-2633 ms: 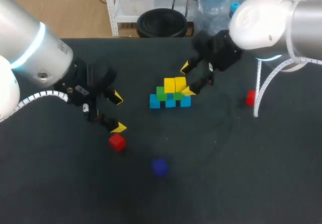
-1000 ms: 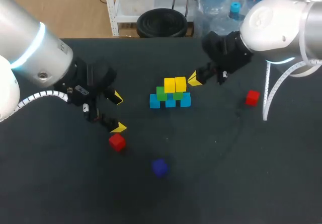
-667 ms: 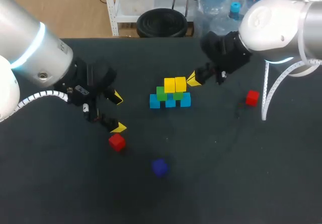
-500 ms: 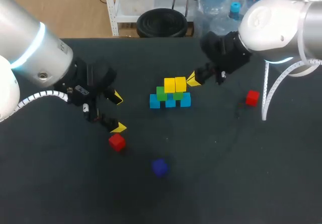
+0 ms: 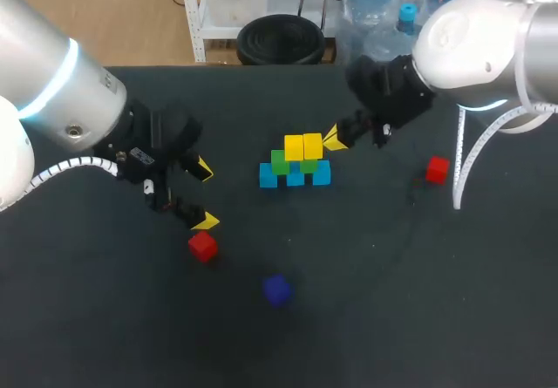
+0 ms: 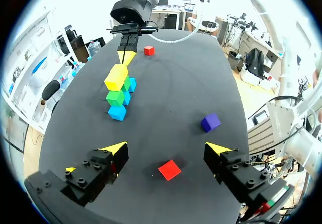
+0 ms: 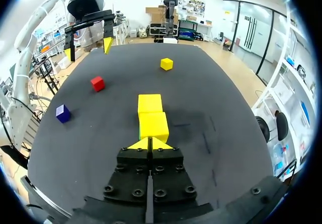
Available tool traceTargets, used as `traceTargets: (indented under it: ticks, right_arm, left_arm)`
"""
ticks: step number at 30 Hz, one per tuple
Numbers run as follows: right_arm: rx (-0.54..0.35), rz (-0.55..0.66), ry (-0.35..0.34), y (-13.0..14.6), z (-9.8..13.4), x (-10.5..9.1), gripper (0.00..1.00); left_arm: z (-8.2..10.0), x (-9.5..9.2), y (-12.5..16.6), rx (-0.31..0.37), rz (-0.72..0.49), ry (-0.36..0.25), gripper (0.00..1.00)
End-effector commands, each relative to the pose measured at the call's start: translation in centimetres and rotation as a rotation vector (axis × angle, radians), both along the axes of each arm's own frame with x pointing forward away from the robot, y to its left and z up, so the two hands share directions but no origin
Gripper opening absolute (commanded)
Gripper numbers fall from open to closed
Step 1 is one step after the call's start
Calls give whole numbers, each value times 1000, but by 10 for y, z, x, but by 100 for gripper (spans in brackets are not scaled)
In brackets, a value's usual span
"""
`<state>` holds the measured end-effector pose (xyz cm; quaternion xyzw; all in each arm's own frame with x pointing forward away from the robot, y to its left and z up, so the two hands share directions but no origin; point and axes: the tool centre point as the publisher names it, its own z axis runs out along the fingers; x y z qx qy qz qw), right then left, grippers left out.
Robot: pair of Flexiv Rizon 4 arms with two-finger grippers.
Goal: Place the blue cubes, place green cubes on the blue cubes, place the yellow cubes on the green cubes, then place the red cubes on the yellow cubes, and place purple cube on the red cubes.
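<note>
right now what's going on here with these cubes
A cube pyramid is part built: blue cubes at the base, green cubes on them, yellow cubes on top. The right gripper, shut and empty, is close beside the yellow cubes. The left gripper hangs open near a red cube; a second red cube and the purple cube lie loose.

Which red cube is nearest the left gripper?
The near red cube, just ahead of the open left gripper, by the purple cube. The other red cube lies far off, beyond the stack.
</note>
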<state>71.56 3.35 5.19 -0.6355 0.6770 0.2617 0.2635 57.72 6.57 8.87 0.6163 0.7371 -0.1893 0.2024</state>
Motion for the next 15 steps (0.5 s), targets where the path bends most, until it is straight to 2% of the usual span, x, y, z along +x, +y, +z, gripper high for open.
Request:
traceTargets:
  ticks: [1, 15]
  right_arm:
    - [1, -1, -2, 0, 0, -1, 0]
    - [0, 1, -6, 1, 1, -5, 0]
  left_arm:
    - [-1, 1, 1, -5, -5, 0, 100]
    - [-1, 1, 1, -5, -5, 0, 100]
